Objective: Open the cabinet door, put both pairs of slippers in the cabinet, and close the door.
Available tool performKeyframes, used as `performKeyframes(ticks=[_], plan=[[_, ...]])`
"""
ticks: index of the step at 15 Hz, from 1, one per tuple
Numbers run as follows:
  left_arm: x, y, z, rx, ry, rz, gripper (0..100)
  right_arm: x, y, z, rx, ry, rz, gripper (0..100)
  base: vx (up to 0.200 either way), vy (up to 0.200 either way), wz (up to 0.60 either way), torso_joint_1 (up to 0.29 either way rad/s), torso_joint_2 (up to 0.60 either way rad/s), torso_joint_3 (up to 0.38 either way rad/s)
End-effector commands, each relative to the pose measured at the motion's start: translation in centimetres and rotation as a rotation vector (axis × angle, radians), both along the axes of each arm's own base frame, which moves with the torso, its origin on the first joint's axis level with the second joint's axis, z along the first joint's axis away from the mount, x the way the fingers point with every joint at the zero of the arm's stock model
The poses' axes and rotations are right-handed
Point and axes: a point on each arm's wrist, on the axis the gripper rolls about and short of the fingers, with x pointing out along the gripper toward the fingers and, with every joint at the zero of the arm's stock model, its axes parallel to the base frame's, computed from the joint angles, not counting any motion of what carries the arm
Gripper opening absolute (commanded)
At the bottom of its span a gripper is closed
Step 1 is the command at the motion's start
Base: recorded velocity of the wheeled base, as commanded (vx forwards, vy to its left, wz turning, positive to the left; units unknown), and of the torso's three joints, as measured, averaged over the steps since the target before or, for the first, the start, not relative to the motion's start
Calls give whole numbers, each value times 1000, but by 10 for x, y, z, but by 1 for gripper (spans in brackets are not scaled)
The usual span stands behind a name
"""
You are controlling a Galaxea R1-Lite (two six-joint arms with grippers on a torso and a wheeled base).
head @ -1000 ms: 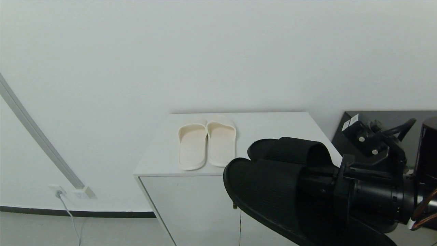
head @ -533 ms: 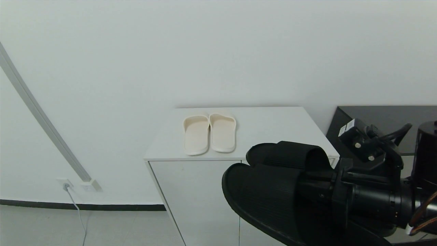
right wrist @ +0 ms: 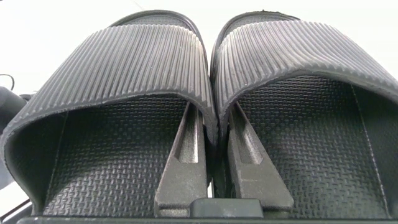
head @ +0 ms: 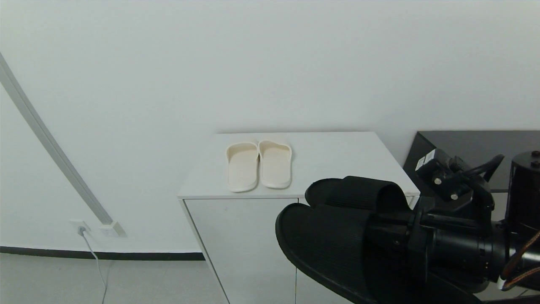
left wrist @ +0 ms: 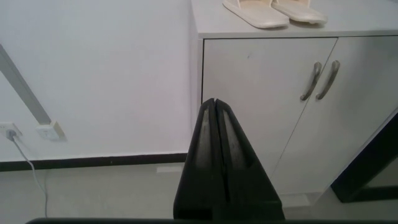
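Note:
A pair of cream slippers (head: 258, 166) lies side by side on top of the white cabinet (head: 337, 156). The pair also shows at the edge of the left wrist view (left wrist: 273, 12). Both cabinet doors (left wrist: 261, 106) are closed, with two grey handles (left wrist: 320, 79) side by side where the doors meet. My right gripper (right wrist: 211, 134) is shut on the pair of black slippers (head: 337, 228), one finger inside each slipper, clamping their inner walls together. It holds them in the air in front of the cabinet's right half. My left gripper (left wrist: 214, 106) hangs low before the cabinet, shut on nothing.
A dark panel (head: 476, 143) stands right of the cabinet. On the wall to the left are a slanted grey strip (head: 42, 135) and a socket with a cable (head: 80, 230). Open floor (head: 105, 283) lies left of the cabinet.
The camera has shifted, so the cabinet now sits higher and looks smaller. The black slippers stay clamped in my right gripper, which has sunk slightly.

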Motion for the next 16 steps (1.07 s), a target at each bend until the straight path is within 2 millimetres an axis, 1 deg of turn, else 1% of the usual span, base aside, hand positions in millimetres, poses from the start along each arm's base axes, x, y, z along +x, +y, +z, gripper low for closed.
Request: performKeyframes(ticks=[1, 3, 9, 10, 16], plan=[[0, 0, 0, -1, 1, 1, 0, 1, 2, -5, -13, 11, 5, 0, 0, 0, 0, 0, 0, 0], [0, 0, 0, 1, 1, -1, 0, 0, 3, -7, -20, 18, 8, 0, 0, 0, 0, -55, 138, 74], [0, 0, 0, 1, 1, -3, 0, 1, 4, -14, -37, 37, 8, 0, 0, 0, 0, -211, 514, 294], [0, 0, 0, 1, 1, -3, 100, 1, 4, -14, -37, 37, 8, 0, 0, 0, 0, -212, 535, 310], [0, 0, 0, 2, 1, -3, 100, 1, 5, -14, -40, 39, 11, 0, 0, 0, 0, -200, 525, 323]])
